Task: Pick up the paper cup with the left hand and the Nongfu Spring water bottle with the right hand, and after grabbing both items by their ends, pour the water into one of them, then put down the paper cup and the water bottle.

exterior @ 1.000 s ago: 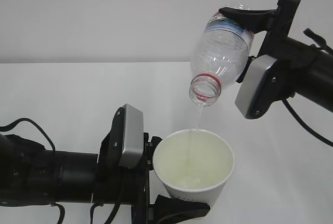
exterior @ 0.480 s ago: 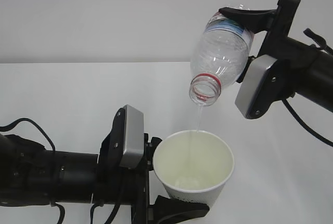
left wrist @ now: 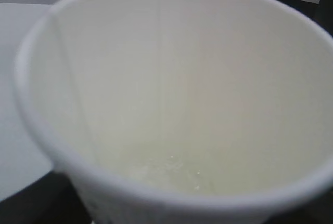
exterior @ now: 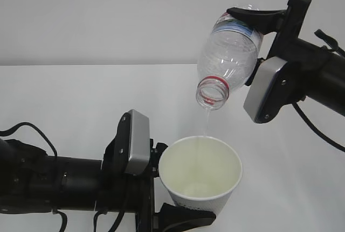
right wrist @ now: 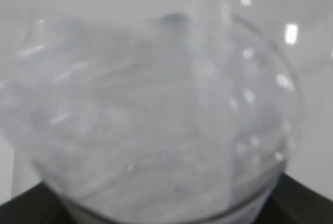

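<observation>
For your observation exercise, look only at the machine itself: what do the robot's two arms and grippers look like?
Both arms are matte black and tube-shaped. The left arm and right arm each carry a silver-grey rounded rectangular block near the wrist, fixed with small dark screws. Thin black cables loop beside each arm. The gripper fingers are black, flat and tapered. No markings or lettering are visible.

Matt white paper cup [exterior: 200,175], glossy clear ribbed plastic bottle [exterior: 229,54], smooth matt white table [exterior: 81,92].
</observation>
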You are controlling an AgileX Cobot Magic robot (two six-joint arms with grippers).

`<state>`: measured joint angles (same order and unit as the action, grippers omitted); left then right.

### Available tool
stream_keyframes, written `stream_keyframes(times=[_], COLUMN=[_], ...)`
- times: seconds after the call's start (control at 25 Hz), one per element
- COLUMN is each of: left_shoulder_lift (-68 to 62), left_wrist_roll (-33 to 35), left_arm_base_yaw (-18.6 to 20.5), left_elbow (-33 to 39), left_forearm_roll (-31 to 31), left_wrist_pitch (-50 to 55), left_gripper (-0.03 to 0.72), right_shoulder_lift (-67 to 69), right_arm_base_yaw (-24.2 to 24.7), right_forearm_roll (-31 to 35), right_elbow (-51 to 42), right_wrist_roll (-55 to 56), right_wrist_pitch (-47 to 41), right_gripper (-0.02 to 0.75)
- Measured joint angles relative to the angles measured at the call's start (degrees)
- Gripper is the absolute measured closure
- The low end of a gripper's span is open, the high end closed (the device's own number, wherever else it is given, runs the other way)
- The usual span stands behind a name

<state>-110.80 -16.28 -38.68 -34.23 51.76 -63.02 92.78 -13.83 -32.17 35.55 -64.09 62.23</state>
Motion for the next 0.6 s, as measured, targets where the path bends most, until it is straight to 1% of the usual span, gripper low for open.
stream_keyframes(times=[0.6], left_shoulder_lift=[0.0], left_wrist_roll=[0.0], left_arm_base_yaw=[0.0], left_elbow=[0.0], left_forearm_roll=[0.0], left_wrist_pitch=[0.22], left_gripper=[0.113], right_shoulder_lift=[0.0], right_arm_base_yaw=[0.0], right_forearm_roll=[0.0], right_elbow=[0.0], right_wrist_roll=[-0.08], right_wrist_pitch=[0.0], right_gripper=[0.254])
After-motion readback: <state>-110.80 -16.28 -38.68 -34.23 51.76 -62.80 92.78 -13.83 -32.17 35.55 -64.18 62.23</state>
